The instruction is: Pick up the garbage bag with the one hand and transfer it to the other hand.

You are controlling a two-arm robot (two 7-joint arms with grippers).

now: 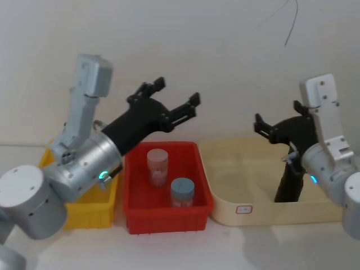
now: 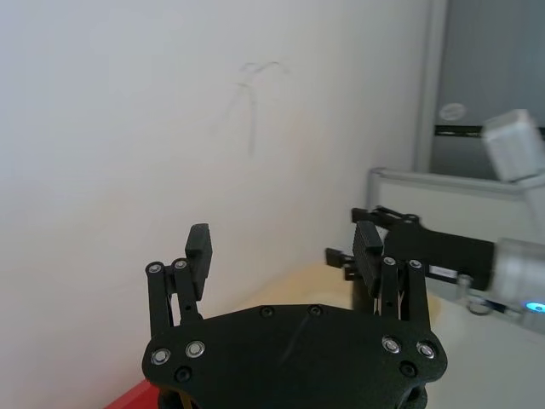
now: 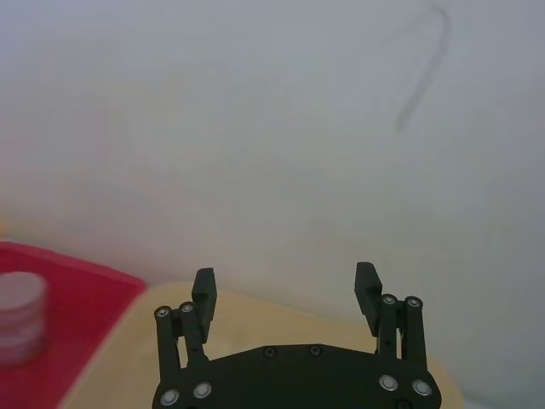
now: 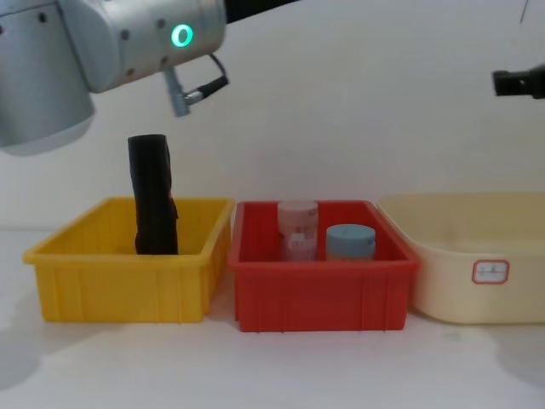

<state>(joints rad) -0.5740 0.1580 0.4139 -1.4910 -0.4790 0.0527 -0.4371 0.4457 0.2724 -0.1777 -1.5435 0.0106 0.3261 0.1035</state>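
One garbage bag (image 4: 153, 207), a tall black roll, stands upright in the yellow bin (image 4: 119, 285). A second black roll (image 1: 288, 181) stands in the cream tray (image 1: 270, 215), just below the right arm. My left gripper (image 1: 175, 93), on the green-ringed arm, hangs open and empty in the air above the back of the red bin (image 1: 164, 217); its fingers (image 2: 198, 243) are spread wide. My right gripper (image 1: 261, 127), on the blue-ringed arm, hovers open and empty over the cream tray, facing the wall. Its own wrist view shows the right gripper (image 3: 285, 277) with its fingers well apart.
The red bin, between the yellow bin and the cream tray, holds a pink jar (image 1: 157, 166) and a blue-lidded jar (image 1: 182, 192). A white wall rises close behind the bins. Bare white table lies in front of them.
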